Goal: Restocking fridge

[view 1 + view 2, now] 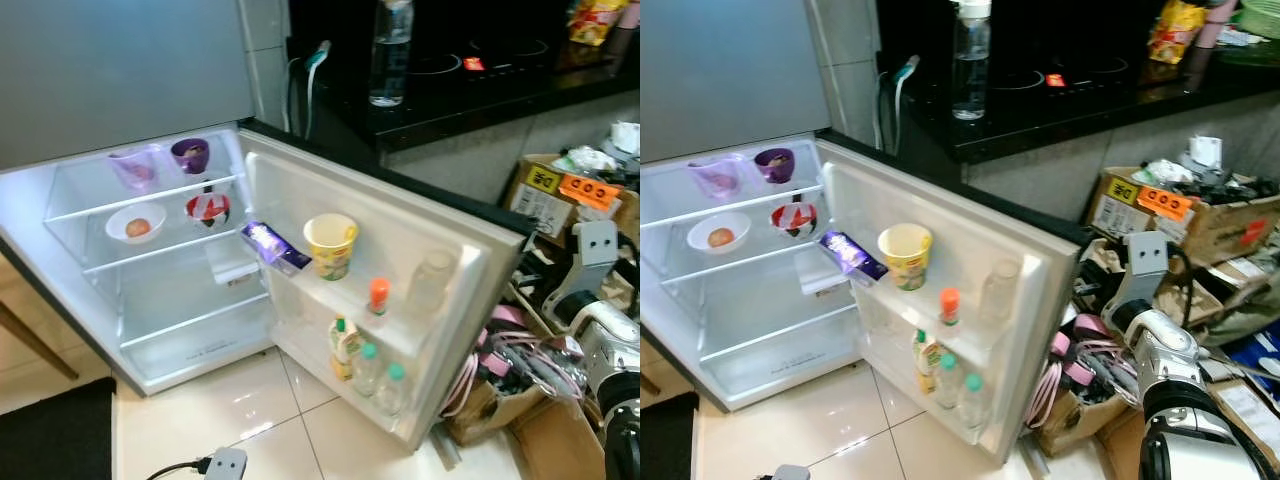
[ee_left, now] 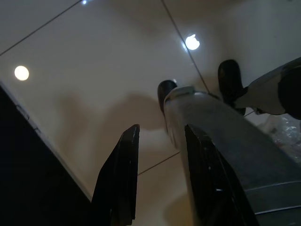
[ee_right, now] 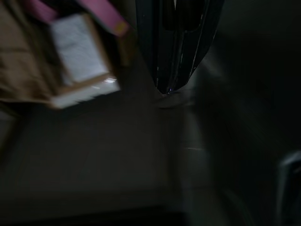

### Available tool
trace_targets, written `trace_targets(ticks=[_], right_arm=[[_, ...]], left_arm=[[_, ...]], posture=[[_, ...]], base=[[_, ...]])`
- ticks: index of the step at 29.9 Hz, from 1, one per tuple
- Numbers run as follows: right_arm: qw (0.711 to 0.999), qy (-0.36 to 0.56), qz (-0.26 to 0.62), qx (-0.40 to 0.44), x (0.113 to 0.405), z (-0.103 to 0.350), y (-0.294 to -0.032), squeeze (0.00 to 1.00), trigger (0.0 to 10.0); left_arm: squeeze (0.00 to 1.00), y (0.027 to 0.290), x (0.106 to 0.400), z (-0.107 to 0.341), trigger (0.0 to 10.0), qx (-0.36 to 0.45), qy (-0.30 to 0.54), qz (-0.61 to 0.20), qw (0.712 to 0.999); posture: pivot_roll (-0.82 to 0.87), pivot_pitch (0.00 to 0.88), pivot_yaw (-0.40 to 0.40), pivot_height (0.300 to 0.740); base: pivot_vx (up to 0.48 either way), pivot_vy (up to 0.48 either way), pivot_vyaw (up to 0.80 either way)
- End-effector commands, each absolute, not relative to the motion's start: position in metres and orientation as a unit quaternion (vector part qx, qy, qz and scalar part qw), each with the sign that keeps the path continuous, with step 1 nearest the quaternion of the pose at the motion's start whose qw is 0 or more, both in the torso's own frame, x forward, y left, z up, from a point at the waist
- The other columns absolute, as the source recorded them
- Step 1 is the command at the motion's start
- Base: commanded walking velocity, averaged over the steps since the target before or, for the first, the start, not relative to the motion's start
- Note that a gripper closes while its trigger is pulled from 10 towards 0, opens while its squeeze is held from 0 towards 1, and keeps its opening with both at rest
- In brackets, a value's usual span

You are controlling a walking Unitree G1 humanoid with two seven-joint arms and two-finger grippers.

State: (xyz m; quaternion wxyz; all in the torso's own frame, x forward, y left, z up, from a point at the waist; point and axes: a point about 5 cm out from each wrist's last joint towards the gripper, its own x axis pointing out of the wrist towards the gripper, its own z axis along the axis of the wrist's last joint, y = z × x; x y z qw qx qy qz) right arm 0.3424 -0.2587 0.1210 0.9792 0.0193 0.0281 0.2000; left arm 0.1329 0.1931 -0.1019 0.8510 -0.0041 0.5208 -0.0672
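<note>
Standing open, the fridge [image 1: 430, 330] holds four bowls and five door bottles; left end effector [image 2: 157, 174] hangs parted, right end effector [image 3: 176, 70] closed at four o'clock.

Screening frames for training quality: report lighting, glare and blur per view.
Eye views: fridge interior brightly lit, slightly soft; glossy floor tiles reflect. Left wrist view: sharp, ceiling-light glare spots on the floor, left gripper fingers apart. Right wrist view: dark, motion-blurred, right gripper closed.

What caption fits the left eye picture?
Open fridge with bowls on its shelves, yellow cup and bottles in the door.
</note>
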Motion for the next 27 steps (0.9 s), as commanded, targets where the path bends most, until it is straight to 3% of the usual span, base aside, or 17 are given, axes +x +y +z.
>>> trace_targets(ticks=[1,6,10,15,18,21,22,24,25,27], right_arm=[[0.959,0.030,0.281,0.028,0.342,0.120,-0.237,0.00,10.0],[0.919,0.055,0.388,0.036,0.328,0.112,-0.224,0.00,10.0],[0.843,0.068,0.532,0.047,0.300,0.110,-0.186,0.00,10.0],[0.759,0.041,0.643,0.097,0.269,0.129,-0.141,0.00,10.0],[0.739,0.038,0.666,0.094,0.262,0.130,-0.127,0.00,10.0],[0.749,0.020,0.656,0.095,0.267,0.132,-0.116,0.00,10.0],[0.778,0.018,0.621,0.090,0.278,0.128,-0.115,0.00,10.0],[0.778,0.018,0.621,0.090,0.278,0.128,-0.115,0.00,10.0],[0.823,0.021,0.563,0.065,0.292,0.121,-0.117,0.00,10.0],[0.885,0.041,0.461,0.041,0.310,0.109,-0.126,0.00,10.0]], left_arm=[[0.00,0.195,0.128,-0.103,10.0,-0.008,0.527,-0.061,0.847],[0.00,0.195,0.128,-0.103,10.0,-0.009,0.528,-0.062,0.847],[0.00,0.195,0.126,-0.104,10.0,-0.009,0.530,-0.063,0.846],[0.00,0.195,0.126,-0.104,10.0,-0.009,0.531,-0.065,0.845],[0.00,0.194,0.125,-0.104,10.0,-0.008,0.531,-0.066,0.845],[0.00,0.193,0.125,-0.104,10.0,-0.008,0.532,-0.068,0.844],[0.00,0.193,0.125,-0.104,10.0,-0.008,0.532,-0.069,0.844],[0.00,0.193,0.125,-0.104,10.0,-0.008,0.532,-0.069,0.844],[0.00,0.193,0.125,-0.104,10.0,-0.008,0.531,-0.069,0.844],[0.00,0.192,0.126,-0.105,10.0,-0.008,0.531,-0.069,0.844]], posture=[[-0.04,0.002,0.021,0.740],[-0.04,0.002,0.021,0.740],[-0.05,0.007,0.020,0.740],[-0.05,0.005,0.020,0.740],[-0.05,0.000,0.021,0.740],[-0.05,0.000,0.018,0.740],[-0.05,0.000,0.017,0.740],[-0.05,0.000,0.017,0.740],[-0.04,0.000,0.016,0.740],[-0.04,0.000,0.014,0.740]], base=[[0.000,0.000,0.00],[0.000,0.000,0.00],[0.000,0.000,0.00],[0.000,0.000,0.00],[0.000,0.000,0.00],[0.000,0.000,0.00],[0.000,0.000,0.00],[0.000,0.000,0.00],[0.000,0.000,0.00],[0.000,0.000,0.00]])
